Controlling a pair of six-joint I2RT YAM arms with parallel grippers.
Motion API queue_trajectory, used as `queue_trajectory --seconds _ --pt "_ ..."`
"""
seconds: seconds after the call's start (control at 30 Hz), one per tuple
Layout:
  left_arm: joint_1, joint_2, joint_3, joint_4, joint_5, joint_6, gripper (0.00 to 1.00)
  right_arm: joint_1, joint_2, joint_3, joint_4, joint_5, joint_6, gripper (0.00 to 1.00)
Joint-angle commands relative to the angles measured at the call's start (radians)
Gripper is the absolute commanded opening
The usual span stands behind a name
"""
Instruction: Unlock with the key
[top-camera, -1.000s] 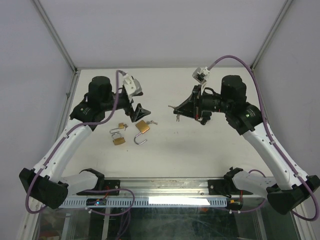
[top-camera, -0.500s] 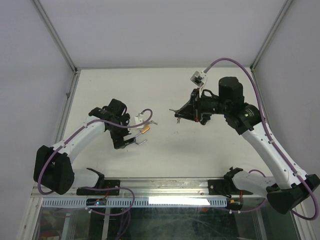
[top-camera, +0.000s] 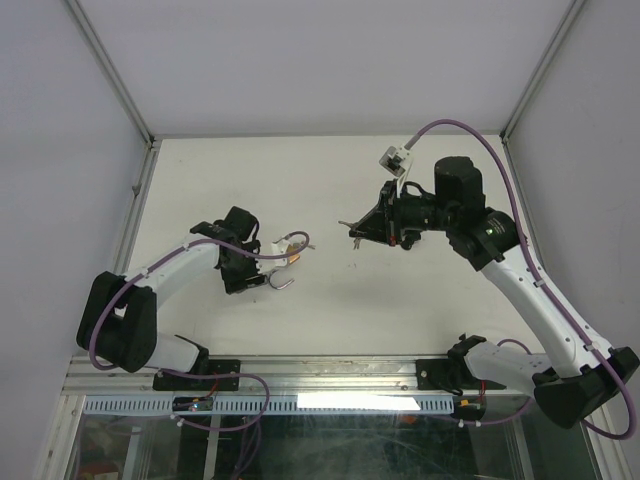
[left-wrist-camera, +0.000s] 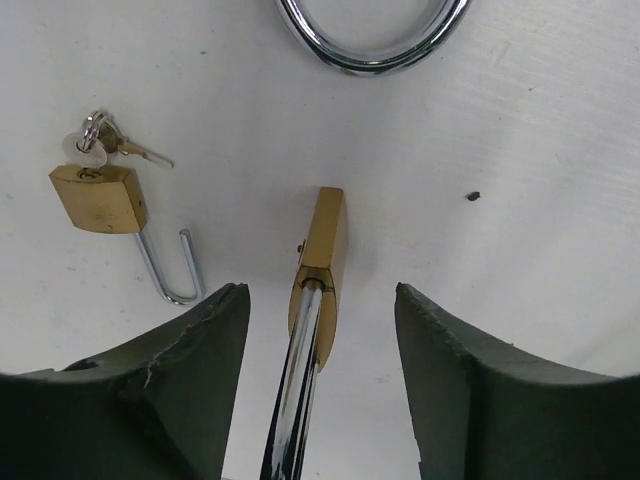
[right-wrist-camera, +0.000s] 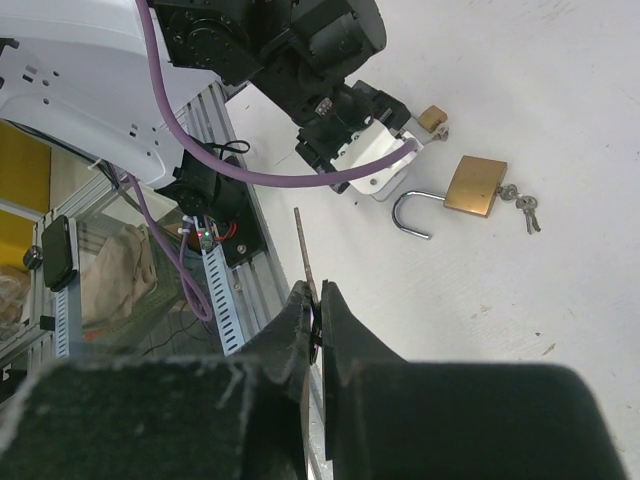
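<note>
1. Since a second ago the left arm (top-camera: 170, 272) has dropped from its raised pose. Its wrist now sits low over the table (top-camera: 400, 300), at the padlocks left of centre. The right arm (top-camera: 520, 275) has barely shifted.
2. Top view: the right fingers (top-camera: 360, 228) hang in the air above mid-table, closed on a key (top-camera: 345, 221). The large padlock (top-camera: 288, 259) lies just beside the left wrist with its shackle open.
3. Left wrist view: the left fingers (left-wrist-camera: 170, 390) stand apart on either side of a brass padlock (left-wrist-camera: 322, 255) that lies on edge between them, and neither touches it. To the left lies a small padlock (left-wrist-camera: 97, 198), shackle open, with a bunch of keys (left-wrist-camera: 95, 145) at its body.
4. Right wrist view: the right fingers pinch the thin key, whose blade sticks out past the tips. The large padlock lies on the table well apart from them.
</note>
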Motion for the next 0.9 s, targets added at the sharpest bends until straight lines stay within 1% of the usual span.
queue_trajectory --seconds 0.0,0.03,0.13,0.17,0.23,0.27,0.3,0.43,0.47,0.53,0.63,0.7,0.77,0.83,0.87 --pt "0.002 0.018 -0.012 0.043 0.011 0.033 0.56 -0.003 -0.033 0.005 0.053 0.007 -0.003 0.00" --pt "0.003 0.018 -0.010 0.042 0.014 0.033 0.49 -0.003 -0.031 0.007 0.054 0.007 -0.004 0.00" --pt "0.005 0.056 -0.001 0.049 0.022 0.037 0.37 -0.002 -0.026 0.014 0.050 0.006 -0.011 0.00" --pt "0.005 0.060 0.002 0.053 0.024 0.040 0.30 -0.003 -0.025 0.015 0.050 0.006 -0.012 0.00" --pt "0.005 0.065 0.009 0.055 0.033 0.047 0.14 -0.003 -0.024 0.019 0.049 0.007 -0.013 0.00" --pt "0.004 0.066 0.012 0.055 0.038 0.050 0.02 -0.003 -0.025 0.021 0.048 0.008 -0.014 0.00" --pt "0.005 0.065 0.015 0.054 0.044 0.050 0.00 -0.003 -0.026 0.022 0.045 0.011 -0.015 0.00" --pt "0.007 0.048 0.035 0.037 0.082 0.040 0.00 -0.002 -0.030 0.027 0.039 0.009 -0.014 0.00" --pt "0.010 0.035 0.048 0.036 0.105 0.023 0.00 -0.003 -0.028 0.030 0.035 0.006 -0.013 0.00" --pt "0.025 -0.009 0.101 0.041 0.194 -0.033 0.00 -0.003 -0.023 0.043 0.019 -0.004 -0.016 0.00" --pt "0.085 -0.054 0.235 0.055 0.417 -0.142 0.00 -0.005 -0.018 0.064 -0.004 -0.030 -0.034 0.00" --pt "0.125 -0.077 0.326 0.066 0.605 -0.223 0.00 -0.004 -0.013 0.098 -0.045 -0.040 -0.067 0.00" --pt "0.178 -0.102 0.400 0.090 0.892 -0.301 0.00 -0.004 0.007 0.154 -0.114 -0.057 -0.109 0.00" --pt "0.225 -0.128 0.439 0.176 1.206 -0.403 0.00 -0.005 0.034 0.242 -0.208 -0.075 -0.146 0.00" --pt "0.232 -0.140 0.437 0.345 1.384 -0.522 0.00 -0.005 0.046 0.281 -0.240 -0.086 -0.165 0.00"
